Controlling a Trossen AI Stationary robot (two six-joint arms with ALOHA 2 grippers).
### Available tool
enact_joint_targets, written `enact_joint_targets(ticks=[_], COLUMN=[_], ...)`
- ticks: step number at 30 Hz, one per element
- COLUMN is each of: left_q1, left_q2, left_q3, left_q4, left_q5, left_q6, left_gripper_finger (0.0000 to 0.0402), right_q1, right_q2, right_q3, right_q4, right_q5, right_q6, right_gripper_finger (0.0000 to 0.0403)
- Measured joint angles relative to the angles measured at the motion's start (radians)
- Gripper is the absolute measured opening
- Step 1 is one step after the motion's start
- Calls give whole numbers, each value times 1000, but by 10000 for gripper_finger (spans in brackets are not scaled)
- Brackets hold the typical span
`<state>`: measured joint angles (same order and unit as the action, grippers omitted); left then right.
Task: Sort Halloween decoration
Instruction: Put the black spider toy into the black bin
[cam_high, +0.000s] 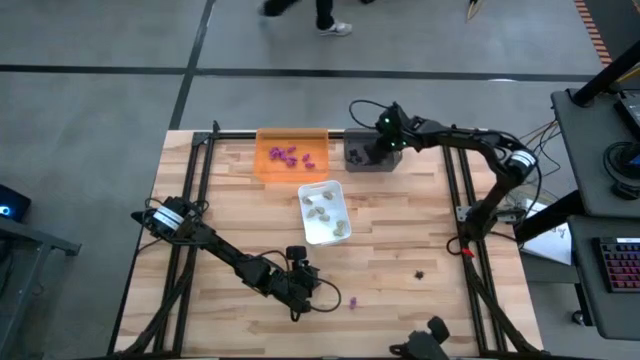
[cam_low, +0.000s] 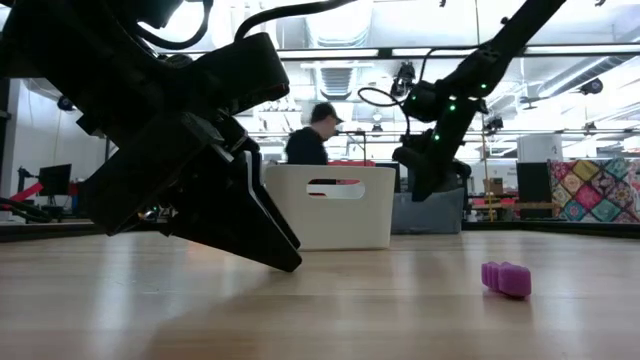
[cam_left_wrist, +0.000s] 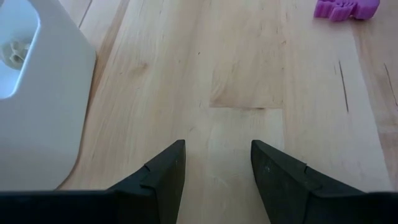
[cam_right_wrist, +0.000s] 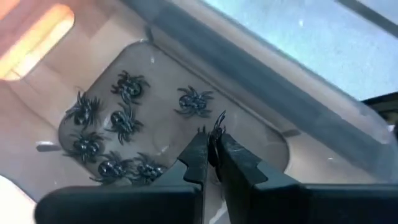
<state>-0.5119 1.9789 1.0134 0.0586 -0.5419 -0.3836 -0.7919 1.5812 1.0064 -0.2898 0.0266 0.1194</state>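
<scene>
From above, purple toy pieces (cam_high: 289, 155) sit in the orange plastic tray (cam_high: 265, 165), beige ones (cam_high: 322, 211) in the white tray (cam_high: 331, 188); one purple piece (cam_high: 352, 302) and one small black piece (cam_high: 420, 272) lie loose on the wooden tabletop (cam_high: 400, 230).

At table height, the left hand (cam_low: 285, 255) hangs low, near that purple piece (cam_low: 506, 279).

Its wrist camera shows the fingers (cam_left_wrist: 163, 174) parted, empty.

The right wrist camera shows the right hand (cam_right_wrist: 213, 146) pinching a black spider (cam_right_wrist: 218, 124) over the grey tray (cam_right_wrist: 273, 140), where several spiders (cam_right_wrist: 124, 121) already lie. Sorting looks nearly done.

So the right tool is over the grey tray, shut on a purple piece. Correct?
Not quite. The right tool is over the grey tray and shut, but the piece it pinches is a black spider, not purple, as the right wrist view shows.
</scene>
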Motion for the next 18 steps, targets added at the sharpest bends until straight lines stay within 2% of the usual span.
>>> enact_joint_targets(ticks=[9,18], left_q1=[1,2], left_q2=[0,0], left_q3=[0,-2], left_q4=[-2,-3], left_q5=[0,-2], left_q6=[0,0], left_gripper_finger=[166,166], right_q1=[1,2], right_q2=[89,98], right_q3=[134,151], right_q4=[-127,-182], right_q5=[0,-1], right_q6=[-26,-38], right_gripper_finger=[22,34])
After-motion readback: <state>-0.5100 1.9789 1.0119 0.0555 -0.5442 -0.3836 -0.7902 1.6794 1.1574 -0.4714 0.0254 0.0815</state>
